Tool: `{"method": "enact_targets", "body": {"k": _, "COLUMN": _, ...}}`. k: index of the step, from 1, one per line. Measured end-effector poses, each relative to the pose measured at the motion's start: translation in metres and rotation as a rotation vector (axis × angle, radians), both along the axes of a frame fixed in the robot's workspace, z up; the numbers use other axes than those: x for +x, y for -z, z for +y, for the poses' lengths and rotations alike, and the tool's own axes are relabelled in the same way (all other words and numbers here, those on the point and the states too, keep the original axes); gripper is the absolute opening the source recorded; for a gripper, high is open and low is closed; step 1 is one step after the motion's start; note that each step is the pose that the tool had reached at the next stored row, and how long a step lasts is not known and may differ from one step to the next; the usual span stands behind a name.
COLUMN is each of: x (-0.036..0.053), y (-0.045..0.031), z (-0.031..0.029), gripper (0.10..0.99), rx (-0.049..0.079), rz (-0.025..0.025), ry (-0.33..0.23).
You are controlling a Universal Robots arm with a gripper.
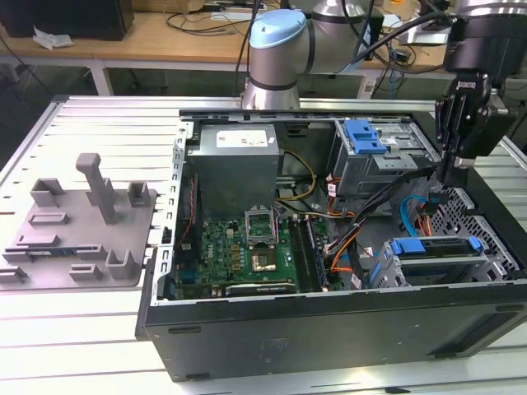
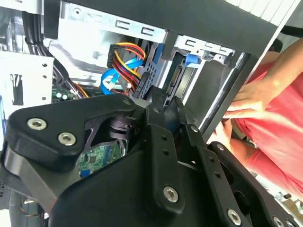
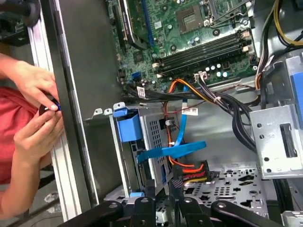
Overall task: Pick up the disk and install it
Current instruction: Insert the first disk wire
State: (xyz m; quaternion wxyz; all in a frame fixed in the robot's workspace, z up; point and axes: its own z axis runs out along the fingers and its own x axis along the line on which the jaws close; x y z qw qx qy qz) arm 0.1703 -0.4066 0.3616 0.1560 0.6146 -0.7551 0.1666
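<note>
We saw bright, even light from above on the pale slotted aluminium table (image 1: 82, 115), with hardly a shadow. The open black metal computer case (image 1: 329, 337) was dimmer inside, and its green circuit board (image 1: 247, 247) lay in soft shade. In the second wrist view the matt black gripper (image 2: 164, 106) carried a dull grey sheen, while a person's hand (image 2: 255, 94) looked washed out. In the first wrist view a bent silver steel bracket (image 3: 277, 142) glared pale.

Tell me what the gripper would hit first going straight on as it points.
The gripper would likely meet the blue flat cable lying across the drive cage first; depth is unclear.
</note>
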Motion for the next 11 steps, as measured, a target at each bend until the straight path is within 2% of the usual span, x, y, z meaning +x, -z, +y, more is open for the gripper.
{"method": "enact_targets", "body": {"k": 1, "x": -0.0001, "y": 0.0017, "z": 0.0008, "gripper": 0.259, "rx": 0.000, "rz": 0.0001, "ry": 0.004}}
{"method": "enact_targets", "body": {"k": 2, "x": 0.0004, "y": 0.0123, "z": 0.0090, "gripper": 0.259, "rx": -0.008, "rz": 0.0065, "ry": 0.010}}
{"method": "enact_targets", "body": {"k": 3, "x": 0.0037, "y": 0.0183, "z": 0.0090, "gripper": 0.259, "rx": -0.011, "rz": 0.0256, "ry": -0.038}}
{"method": "enact_targets", "body": {"k": 4, "x": 0.0028, "y": 0.0222, "z": 0.0094, "gripper": 0.259, "rx": -0.012, "rz": 0.0303, "ry": -0.063}}
{"method": "enact_targets", "body": {"k": 9, "x": 0.0012, "y": 0.0314, "z": 0.0118, "gripper": 0.259, "rx": -0.013, "rz": 0.0298, "ry": -0.063}}
{"method": "enact_targets", "body": {"k": 11, "x": 0.0012, "y": 0.0329, "z": 0.0125, "gripper": 0.259, "rx": -0.013, "rz": 0.0290, "ry": -0.063}}
